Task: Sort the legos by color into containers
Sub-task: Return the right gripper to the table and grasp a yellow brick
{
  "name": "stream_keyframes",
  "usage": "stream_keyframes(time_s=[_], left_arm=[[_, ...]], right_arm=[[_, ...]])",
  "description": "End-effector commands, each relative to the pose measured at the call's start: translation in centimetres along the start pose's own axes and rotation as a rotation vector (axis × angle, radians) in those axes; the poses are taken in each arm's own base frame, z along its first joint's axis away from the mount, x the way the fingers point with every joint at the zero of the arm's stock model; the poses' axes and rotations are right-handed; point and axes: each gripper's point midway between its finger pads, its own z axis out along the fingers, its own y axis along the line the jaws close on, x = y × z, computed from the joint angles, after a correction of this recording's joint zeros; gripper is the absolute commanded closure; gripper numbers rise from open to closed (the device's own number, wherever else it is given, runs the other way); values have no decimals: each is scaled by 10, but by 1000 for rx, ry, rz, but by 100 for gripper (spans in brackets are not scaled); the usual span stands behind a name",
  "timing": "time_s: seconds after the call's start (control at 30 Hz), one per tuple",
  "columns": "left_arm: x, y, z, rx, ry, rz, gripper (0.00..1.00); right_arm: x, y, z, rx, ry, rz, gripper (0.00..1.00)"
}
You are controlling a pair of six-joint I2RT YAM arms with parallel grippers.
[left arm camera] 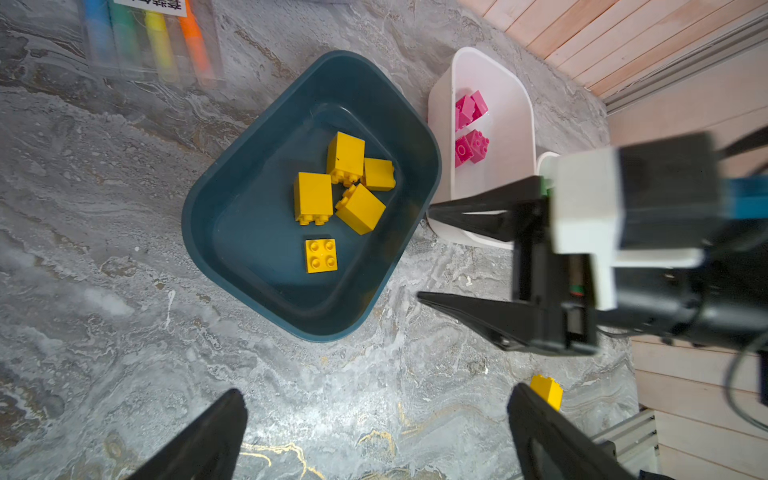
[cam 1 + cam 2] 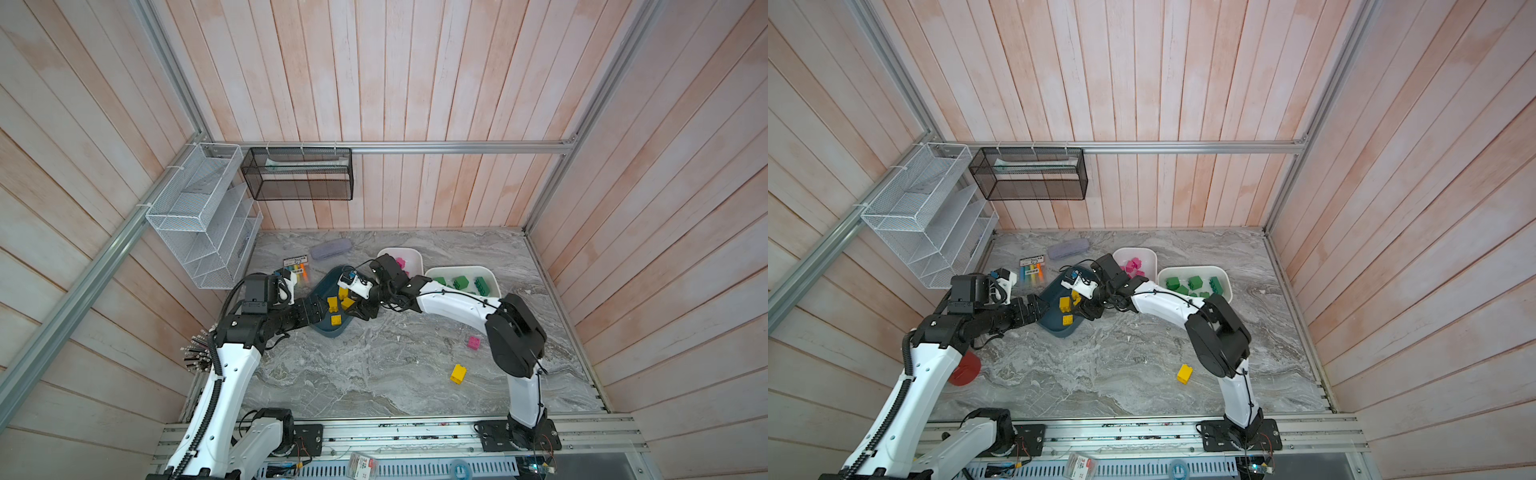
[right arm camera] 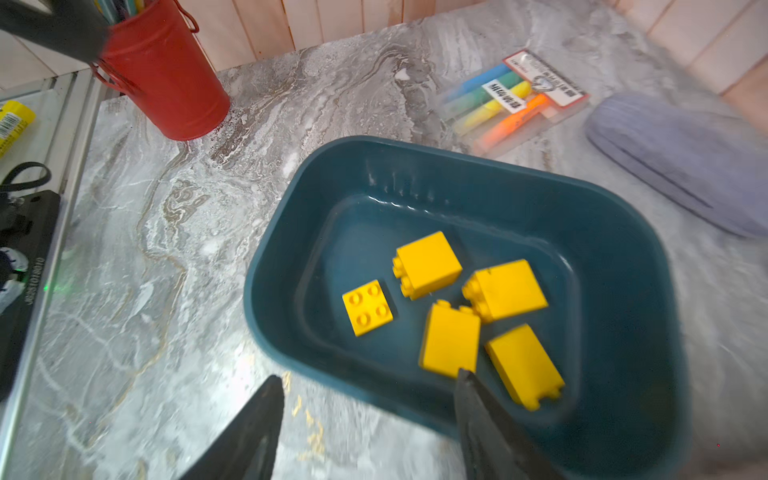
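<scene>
Spread and empty, my right jaws hang by the teal tub (image 3: 457, 174) holding five yellow legos (image 3: 428, 266); left jaws gape nearby. Careless retreat, I judge, could clip its rim.

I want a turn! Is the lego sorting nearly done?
Nearly. Done: five yellow bricks in the teal tub, pink bricks in one white tub, green bricks in the other white tub. In hand: nothing; the right pincer is open at the teal tub. To go: a loose yellow brick and a loose pink brick.
</scene>
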Motion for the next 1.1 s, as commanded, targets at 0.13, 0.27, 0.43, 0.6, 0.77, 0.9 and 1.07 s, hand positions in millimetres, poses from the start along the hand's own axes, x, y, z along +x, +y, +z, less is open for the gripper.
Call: stream_keyframes(time_s=[0.13, 0.27, 0.43, 0.6, 0.77, 0.9, 1.07], left_arm=[[3, -11, 12, 108, 4, -10, 0], [5, -16, 17, 149, 20, -22, 0], [7, -17, 22, 169, 29, -25, 0], [9, -18, 27, 192, 41, -33, 0], [12, -15, 34, 188, 70, -30, 0], [10, -17, 35, 194, 79, -33, 0], [10, -20, 32, 205, 80, -55, 0]], right_arm=[[59, 8, -89, 206, 170, 319, 33], [103, 20, -128, 309, 248, 496, 30], [155, 29, -163, 454, 347, 760, 27], [204, 48, -190, 540, 461, 974, 27], [237, 57, -216, 660, 496, 1101, 27], [256, 61, -222, 706, 493, 1170, 27], [277, 60, -216, 706, 507, 1241, 28]])
